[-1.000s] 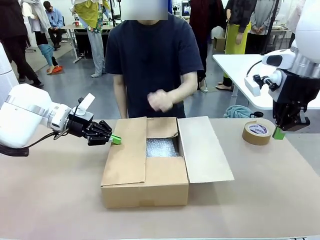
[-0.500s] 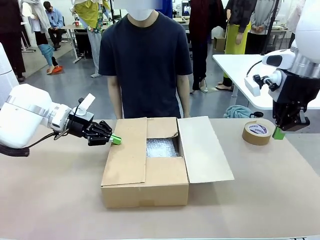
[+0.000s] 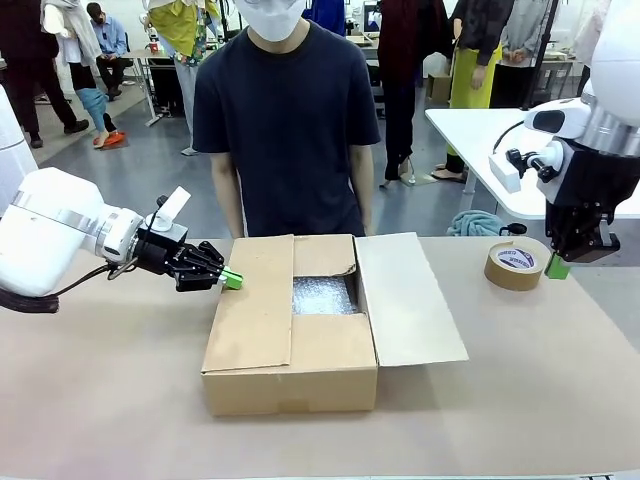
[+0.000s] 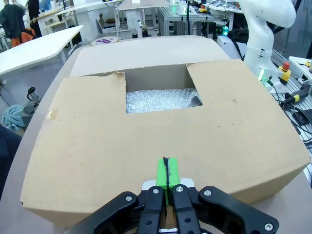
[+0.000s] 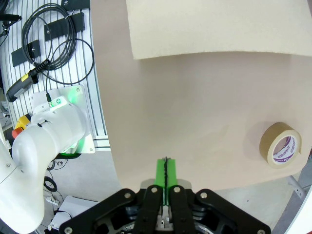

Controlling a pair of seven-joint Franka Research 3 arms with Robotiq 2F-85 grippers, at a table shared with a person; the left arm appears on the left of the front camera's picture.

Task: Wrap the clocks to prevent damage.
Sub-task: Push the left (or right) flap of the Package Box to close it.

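Since the clear bubbly plastic wrap (image 3: 323,295) already lies down inside the brown cardboard box (image 3: 290,375), the wrapping part looks mostly done, but nobody can tell from here whether the clocks are tucked under it. Closing the flaps and taping the box looks like the work that is left. The left gripper (image 3: 232,279) has its two green pads pressed tight together with nothing between them. It points sideways at the box, and its tip sits just beside the edge of the left flap; whether it touches the flap cannot be told. From the left wrist view, the left gripper (image 4: 167,175) looks across the flat flaps to the square gap where the bubbly wrap (image 4: 161,100) shines. The right flap lies spread out flat to the side. The right gripper (image 3: 557,267) is pinched tight too and holds nothing. It hangs pointing down, high up and well clear of the brown roll of packing tape (image 3: 516,265), which rests on the light brown table (image 3: 100,400). A person in a dark shirt (image 3: 290,120) stands at the far side of the table, behind the box, arms down.
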